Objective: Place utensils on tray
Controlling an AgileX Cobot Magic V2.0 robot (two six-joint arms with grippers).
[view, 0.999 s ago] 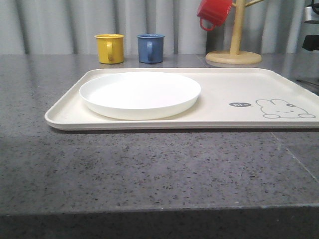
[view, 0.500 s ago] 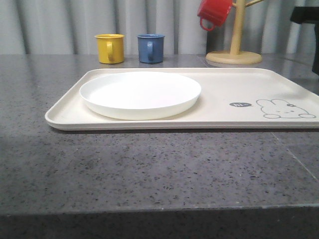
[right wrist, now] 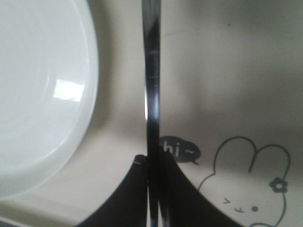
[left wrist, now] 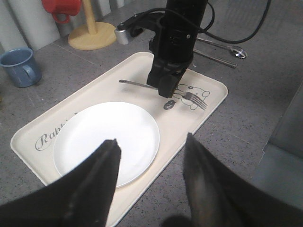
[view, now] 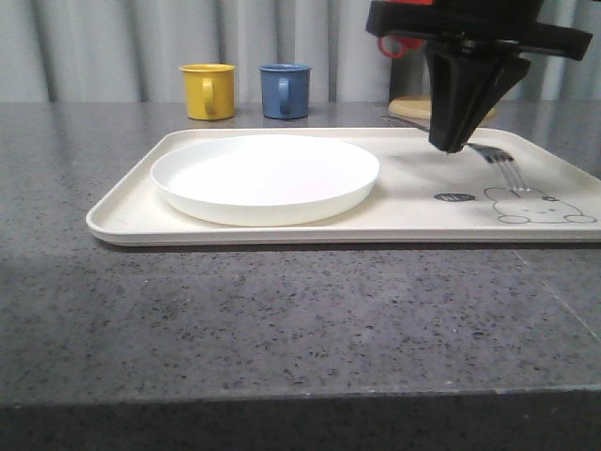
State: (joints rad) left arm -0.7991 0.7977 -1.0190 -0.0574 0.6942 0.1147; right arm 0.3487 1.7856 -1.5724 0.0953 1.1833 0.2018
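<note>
Right gripper (view: 451, 143) sits low over the right half of the tray (view: 122, 221), fingers pinched on the fork (view: 502, 164) mid-handle. Fork is roughly level, tines (left wrist: 198, 100) out above the rabbit drawing (view: 540, 207), handle end (left wrist: 129, 82) toward the tray's far edge. Cannot tell whether the fork touches the tray surface yet. In the right wrist view the fork handle (right wrist: 152, 94) runs between the plate (right wrist: 42, 94) rim and the "hi~" bubble (right wrist: 179, 150), clear of the rim but right up against the bubble.

Plate (view: 266, 177) lies flat on the tray's left-centre part, its rim near the tray's front and left rims; bare tray surface stays open right of it, around the rabbit.

Left gripper (left wrist: 149, 189) hovers off the tray's near side, jaws spread wide, holding nothing.

Spoon (left wrist: 227, 48) and chopsticks (left wrist: 215, 57) lie on the grey counter (view: 282, 319) beyond the tray's end rim, close together, apart from the tray.

Yellow mug (view: 208, 91) and blue mug (view: 284, 91) stand behind the tray's far edge, well apart from it. Red mug (left wrist: 60, 8) hangs on the wooden stand (left wrist: 92, 34). Broad open counter in front of the tray.
</note>
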